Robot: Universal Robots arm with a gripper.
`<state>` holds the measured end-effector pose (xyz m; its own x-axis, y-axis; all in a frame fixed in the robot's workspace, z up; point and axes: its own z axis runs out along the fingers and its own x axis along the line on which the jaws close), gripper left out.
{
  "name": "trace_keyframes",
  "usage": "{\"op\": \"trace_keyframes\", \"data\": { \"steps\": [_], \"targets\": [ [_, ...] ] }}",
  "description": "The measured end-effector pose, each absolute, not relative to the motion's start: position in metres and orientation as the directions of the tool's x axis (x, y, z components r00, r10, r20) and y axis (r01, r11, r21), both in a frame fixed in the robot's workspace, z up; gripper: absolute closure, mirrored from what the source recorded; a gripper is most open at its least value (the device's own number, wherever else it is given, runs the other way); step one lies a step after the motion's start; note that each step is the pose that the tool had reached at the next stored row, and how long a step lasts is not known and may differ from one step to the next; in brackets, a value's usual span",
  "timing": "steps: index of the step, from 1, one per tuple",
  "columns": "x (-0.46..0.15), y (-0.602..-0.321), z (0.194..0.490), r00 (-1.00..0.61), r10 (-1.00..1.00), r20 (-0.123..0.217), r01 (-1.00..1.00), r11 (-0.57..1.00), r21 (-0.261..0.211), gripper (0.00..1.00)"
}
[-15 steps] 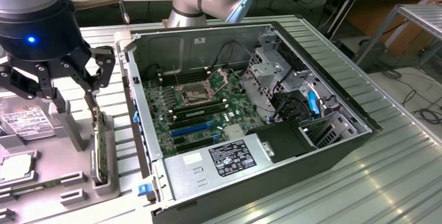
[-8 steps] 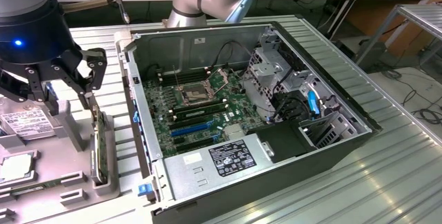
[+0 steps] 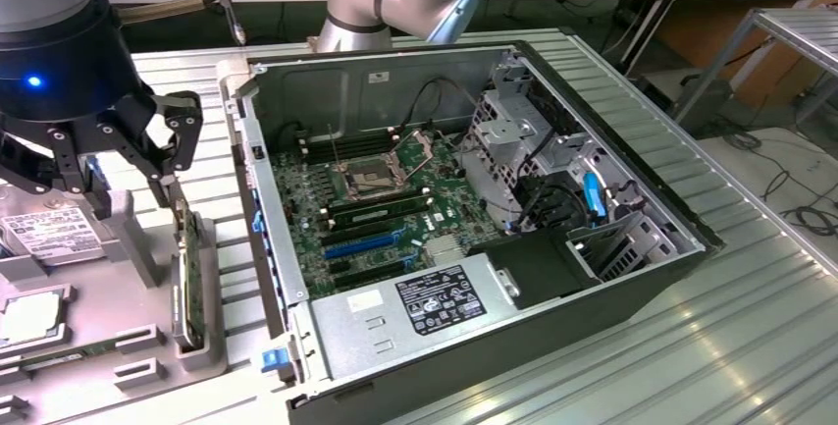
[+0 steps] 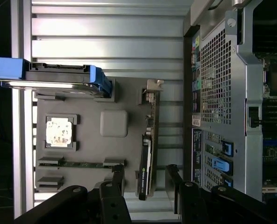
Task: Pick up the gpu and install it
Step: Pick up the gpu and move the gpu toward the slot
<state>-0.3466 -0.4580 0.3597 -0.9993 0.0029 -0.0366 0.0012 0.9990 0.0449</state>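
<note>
Two fingers [image 4: 118, 179] spread, flanking gpu [image 4: 148, 140] (label [image 4: 143, 173] illegible)

The gpu [image 3: 187, 278] stands on edge in the holder [image 4: 89, 140], beside the computer case [image 3: 380, 77]. The gripper [image 3: 137, 185] hangs directly over it.

No wording can be read with certainty. Power supply label [image 3: 438, 299], in a corner of the computer case [image 3: 615, 332]: black-and-white print, illegible. Hard drive label [image 3: 46, 236]: fine print, illegible. The gpu [image 4: 150, 135], at the grey fixture's [image 4: 87, 107] edge, bears a small green mark, possibly a brand logo, its lettering too small to read.
</note>
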Motion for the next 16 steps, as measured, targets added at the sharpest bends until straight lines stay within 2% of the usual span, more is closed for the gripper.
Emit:
{"op": "trace_keyframes", "data": {
  "steps": [16],
  "targets": [
    [-0.347, -0.458, 0.345, -0.999, 0.003, -0.037, 0.001, 0.999, 0.045, 0.52]
  ]
}}
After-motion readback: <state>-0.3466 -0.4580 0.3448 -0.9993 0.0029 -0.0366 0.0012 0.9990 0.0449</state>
